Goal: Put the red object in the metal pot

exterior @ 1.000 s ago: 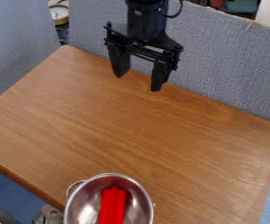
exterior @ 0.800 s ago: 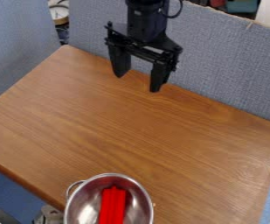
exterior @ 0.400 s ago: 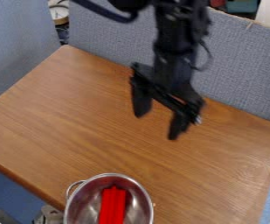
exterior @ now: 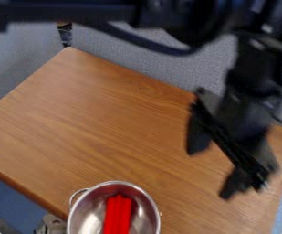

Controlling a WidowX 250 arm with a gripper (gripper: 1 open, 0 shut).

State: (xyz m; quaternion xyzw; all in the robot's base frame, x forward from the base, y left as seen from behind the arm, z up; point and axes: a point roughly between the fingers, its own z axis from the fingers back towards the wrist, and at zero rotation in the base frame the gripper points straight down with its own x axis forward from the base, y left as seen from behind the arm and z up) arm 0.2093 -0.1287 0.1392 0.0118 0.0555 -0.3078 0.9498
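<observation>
The red object, a long flat red bar, lies inside the metal pot at the table's near edge, bottom centre of the camera view. My gripper hangs blurred above the right part of the table, to the upper right of the pot and apart from it. Its two dark fingers are spread wide with nothing between them.
The wooden table spans the view, its near edge running past the pot. Blue-grey fabric panels stand behind and to the left. My dark arm crosses the top of the view.
My gripper has swept from the table's far centre to the right and toward the near side, staying open. The red object and the pot have not moved.
</observation>
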